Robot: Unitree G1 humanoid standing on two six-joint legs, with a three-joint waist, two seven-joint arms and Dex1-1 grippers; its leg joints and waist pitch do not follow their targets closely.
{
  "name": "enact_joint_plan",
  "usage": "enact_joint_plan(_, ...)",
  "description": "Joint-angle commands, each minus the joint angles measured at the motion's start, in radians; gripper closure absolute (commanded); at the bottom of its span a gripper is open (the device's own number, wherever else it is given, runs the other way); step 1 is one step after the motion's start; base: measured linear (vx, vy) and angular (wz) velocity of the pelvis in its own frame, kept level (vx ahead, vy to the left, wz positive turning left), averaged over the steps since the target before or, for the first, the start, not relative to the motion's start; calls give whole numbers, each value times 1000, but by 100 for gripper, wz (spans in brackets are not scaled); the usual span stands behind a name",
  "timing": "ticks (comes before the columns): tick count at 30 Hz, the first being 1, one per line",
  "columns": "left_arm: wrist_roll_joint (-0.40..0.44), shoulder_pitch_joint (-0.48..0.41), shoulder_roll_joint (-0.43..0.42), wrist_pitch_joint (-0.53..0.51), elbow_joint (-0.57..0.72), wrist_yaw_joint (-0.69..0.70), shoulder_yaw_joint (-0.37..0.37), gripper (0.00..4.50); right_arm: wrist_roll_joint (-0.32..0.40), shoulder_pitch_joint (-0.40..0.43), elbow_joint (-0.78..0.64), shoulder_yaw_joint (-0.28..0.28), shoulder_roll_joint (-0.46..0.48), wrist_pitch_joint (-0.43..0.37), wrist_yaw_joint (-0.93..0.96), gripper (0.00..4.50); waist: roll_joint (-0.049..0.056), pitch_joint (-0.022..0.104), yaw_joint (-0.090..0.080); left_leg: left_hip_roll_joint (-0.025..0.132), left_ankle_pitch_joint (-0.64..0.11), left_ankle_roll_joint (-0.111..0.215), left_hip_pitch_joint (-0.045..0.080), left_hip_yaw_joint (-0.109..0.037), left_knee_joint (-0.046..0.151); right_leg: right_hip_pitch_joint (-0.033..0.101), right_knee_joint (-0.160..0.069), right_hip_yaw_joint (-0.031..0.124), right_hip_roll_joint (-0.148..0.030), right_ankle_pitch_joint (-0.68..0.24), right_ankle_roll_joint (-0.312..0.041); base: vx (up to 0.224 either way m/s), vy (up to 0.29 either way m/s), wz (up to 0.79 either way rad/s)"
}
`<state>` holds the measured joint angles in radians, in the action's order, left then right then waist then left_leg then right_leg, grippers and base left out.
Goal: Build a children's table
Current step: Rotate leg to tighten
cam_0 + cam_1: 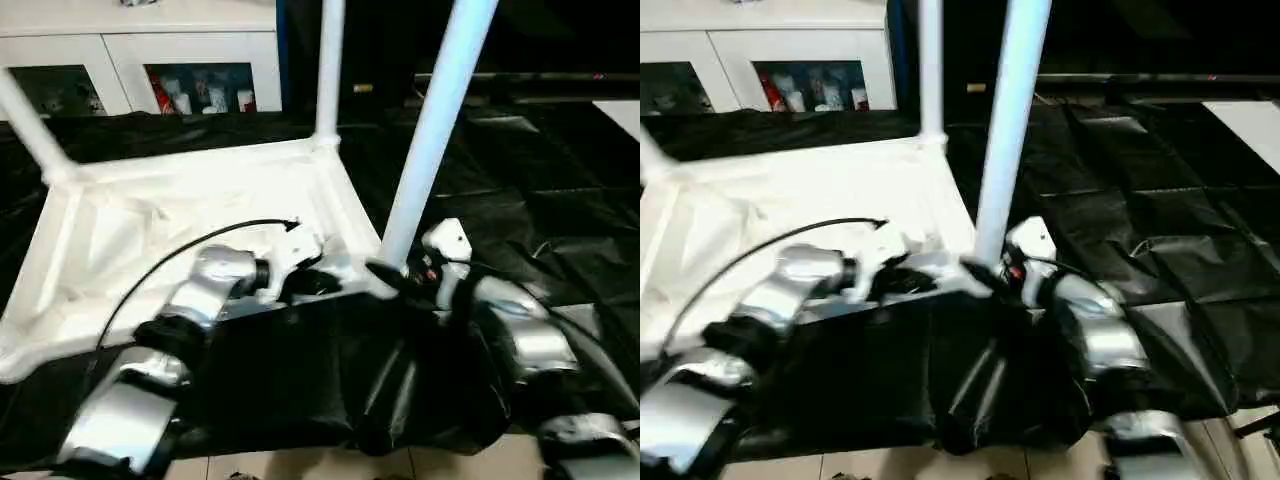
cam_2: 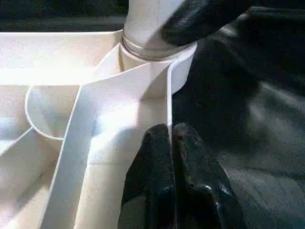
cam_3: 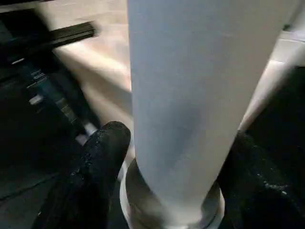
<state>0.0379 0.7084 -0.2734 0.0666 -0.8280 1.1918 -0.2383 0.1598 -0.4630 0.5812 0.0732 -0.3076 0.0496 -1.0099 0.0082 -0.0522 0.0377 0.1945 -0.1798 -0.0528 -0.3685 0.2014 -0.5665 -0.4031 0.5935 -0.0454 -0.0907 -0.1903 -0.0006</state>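
While the tabletop point(image 1: 150, 235) lies upside down on black sheeting point(image 1: 560, 200), ribbed underside up, three legs stand in its corner sockets: one at the far left point(image 1: 25, 125), one at the far right point(image 1: 329, 70), and the near-right leg point(image 1: 435, 125), which leans slightly and is the one being worked on. The right pincer point(image 3: 174, 183) straddles the base of that leg, one black finger point(image 3: 97, 167) on each side; whether the pads actually press the tube or stand just off it I cannot tell, so the grip is uncertain. The left pincer point(image 2: 174, 157) has its fingers closed on the top's thin rim wall, one on each side, close beside the same socket point(image 2: 183, 67), apparently steadying the top. The step in hand looks like seating the third leg: in the left wrist view the leg's collar sits at the socket mouth, though how deep it has gone is not visible. Next, I judge, the leg needs checking for full seating and for its lean, with a downward push or twist if it is loose, the left pincer bracing the rim so the top does not slide on the slick sheeting. After that, the near-left corner point(image 1: 20, 355) has no leg, so a fourth must be fetched; I see none lying nearby.
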Motion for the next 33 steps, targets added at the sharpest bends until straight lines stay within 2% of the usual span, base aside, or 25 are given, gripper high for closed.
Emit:
enact_joint_plan(1, -5, -24, -10, -8, 20, 75, -31, 450, 12, 25, -25, 78, 7, -26, -130, 160, -12, 57, 10, 38, -162, 126, 3, -9, 52, 52, -53, 30, -49, -24, -298, 0, 0, 0)
enact_joint_plan(3, -20, -29, -30, -12, 34, 123, -28, 450, 23, 22, -31, 75, -9, -40, -174, 160, -8, 54, 11, 41, -180, 117, 6, -10, 54, 49, -56, 30, -50, -64, -300, 0, 0, 0)
enact_joint_plan(4, -24, -32, -41, -23, 39, 144, -31, 450, 22, 19, -29, 77, -14, -40, -185, 160, -13, 53, 13, 43, -190, 107, 8, -10, 56, 47, -56, 31, -49, -93, -298, 0, 0, 0)
enact_joint_plan(5, -22, -36, -53, -26, 44, 160, -36, 450, 20, 16, -25, 79, -16, -37, -189, 160, -13, 53, 13, 43, -190, 107, 8, -10, 56, 47, -56, 31, -49, -93, -298, 0, 0, 0)
enact_joint_plan(6, -20, -37, -59, -24, 46, 163, -37, 450, 22, 15, -25, 80, -18, -41, -195, 182, -11, 52, 16, 46, -197, 93, 10, -9, 59, 44, -58, 32, -51, -117, -295, 0, 0, 0)
enact_joint_plan(7, -19, -39, -66, -21, 47, 165, -37, 450, 25, 13, -24, 81, -17, -47, -204, 191, -15, 53, 17, 46, -198, 90, 12, -9, 59, 44, -58, 32, -50, -121, -293, 0, 0, 0)
enact_joint_plan(9, -18, -40, -72, -21, 48, 162, -35, 450, 27, 7, -16, 81, -11, -50, -208, 194, -14, 53, 22, 46, -200, 82, 13, -9, 59, 43, -56, 33, -51, -120, -292, 0, 0, 0)
enact_joint_plan(11, -18, -40, -74, -20, 49, 160, -30, 450, 31, 3, -10, 84, -10, -51, -215, 215, -14, 54, 25, 44, -188, 78, 13, -8, 58, 44, -54, 34, -51, -105, -290, 0, 0, 0)
enact_joint_plan(12, -22, -42, -77, -22, 54, 164, -28, 450, 31, 2, -6, 88, -4, -49, -218, 230, -21, 56, 29, 43, -173, 80, 11, -8, 57, 47, -51, 34, -53, -90, -288, 0, 0, 0)
enact_joint_plan(15, -22, -42, -78, -22, 56, 161, -28, 450, 29, 1, -1, 91, -1, -47, -218, 239, -19, 56, 29, 42, -160, 83, 11, -8, 55, 46, -51, 33, -53, -82, -286, 0, 0, 0)
enact_joint_plan(16, -23, -46, -80, -25, 64, 158, -26, 450, 25, 3, 2, 93, 6, -47, -215, 243, -26, 57, 29, 42, -156, 86, 10, -8, 54, 48, -50, 33, -53, -78, -286, 0, 0, 0)
enact_joint_plan(17, -22, -48, -78, -26, 68, 145, -24, 450, 18, 6, 6, 95, 13, -44, -199, 245, -23, 57, 30, 43, -151, 88, 9, -9, 54, 48, -49, 33, -54, -76, -287, 0, 0, 0)
enact_joint_plan(20, -10, -46, -62, -34, 60, 66, -13, 450, -18, 12, 27, 89, 40, -28, -93, 246, -19, 56, 28, 42, -166, 78, 11, -8, 56, 44, -52, 33, -52, -97, -283, 0, 0, 0)
enact_joint_plan(21, -2, -35, -28, -46, 39, -27, 2, 450, -42, 13, 61, 57, 79, -40, 64, 247, -15, 51, 21, 42, -211, 50, 12, -10, 62, 40, -60, 36, -53, -166, -269, 0, 0, 0)
enact_joint_plan(22, 2, -31, -16, -49, 33, -57, 5, 450, -49, 13, 71, 46, 91, -43, 112, 248, -15, 48, 17, 40, -233, 37, 12, -12, 65, 39, -65, 36, -55, -202, -260, 0, 0, 0)
enact_joint_plan(23, 2, -31, -16, -49, 33, -57, 5, 450, -49, 13, 71, 46, 91, -43, 112, 248, -18, 47, 16, 38, -280, 13, 17, -16, 68, 38, -74, 37, -57, -291, -234, 0, 0, 0)
enact_joint_plan(25, 16, -19, 24, -52, 7, -136, 7, 450, -48, 18, 95, 9, 131, -62, 238, 249, -17, 43, 12, 37, -317, -5, 19, -20, 73, 34, -84, 38, -56, -371, -200, 0, 0, 0)
enact_joint_plan(29, 36, 16, 128, -75, -48, -307, 8, 450, -40, 9, 147, -59, 215, -94, 471, 249, -16, 41, 4, 36, -372, -25, 26, -23, 77, 24, -92, 40, -52, -401, -174, 0, 0, 0)
enact_joint_plan(30, 37, 18, 134, -76, -50, -316, 8, 450, -38, 8, 150, -62, 220, -95, 481, 249, -17, 42, 5, 35, -381, -24, 29, -23, 77, 22, -94, 40, -52, -409, -172, 0, 0, 0)
enact_joint_plan(31, 42, 36, 188, -88, -65, -387, 10, 450, -28, -12, 176, -94, 262, -106, 575, 249, -14, 43, 4, 35, -385, -18, 27, -24, 77, 25, -95, 41, -52, -403, -170, 0, 0, 0)
enact_joint_plan(32, 44, 41, 205, -92, -69, -405, 10, 450, -28, -20, 185, -102, 275, -110, 608, 249, -14, 43, 2, 35, -382, -18, 26, -22, 77, 23, -95, 43, -51, -394, -170, 0, 0, 0)
enact_joint_plan(33, 44, 49, 233, -98, -75, -430, 13, 450, -32, -33, 197, -103, 292, -111, 637, 249, -15, 44, 4, 33, -389, -20, 31, -23, 76, 22, -98, 41, -51, -404, -167, 0, 0, 0)
